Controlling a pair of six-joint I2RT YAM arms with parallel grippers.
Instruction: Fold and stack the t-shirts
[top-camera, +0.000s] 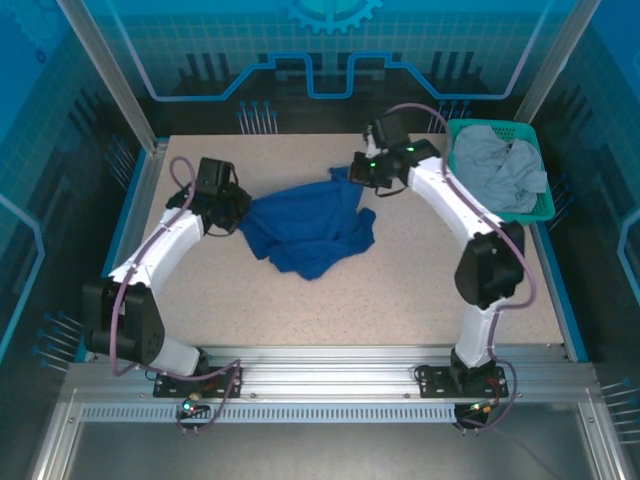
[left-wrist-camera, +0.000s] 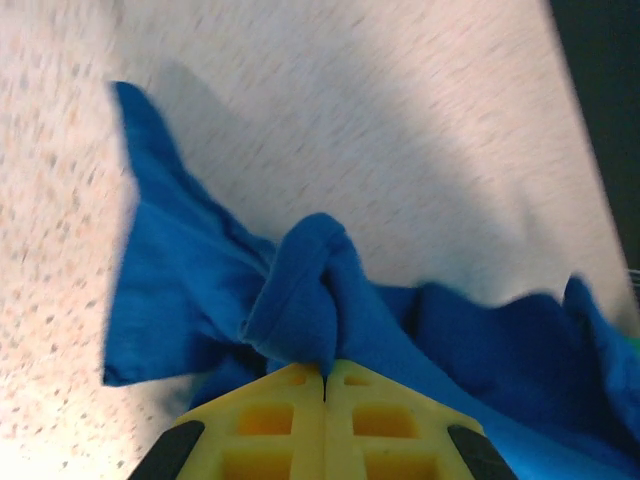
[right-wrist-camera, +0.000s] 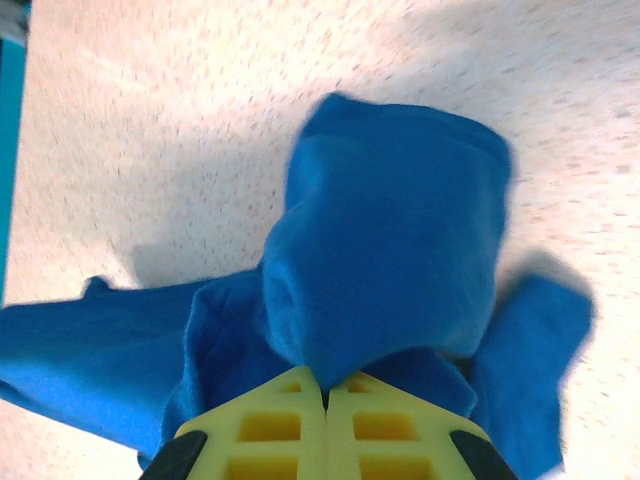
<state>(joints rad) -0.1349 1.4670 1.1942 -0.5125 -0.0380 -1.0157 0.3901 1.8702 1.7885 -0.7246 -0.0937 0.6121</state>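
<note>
My left gripper and right gripper pinch the crumpled royal-blue cloth t-shirt; I'd pull apart evenly, staying low.

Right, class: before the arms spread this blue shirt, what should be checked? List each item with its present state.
1. Fingers of left gripper shut on blue t-shirt: ok.
2. Fingers of right gripper shut on it: ok.
3. Shirt lying flat: not ok, bunched.
4. Grips on matching corners: cannot tell.
5. Bare table in front for spreading: ok.
6. Grey t-shirt out of basket: not ok.
</note>
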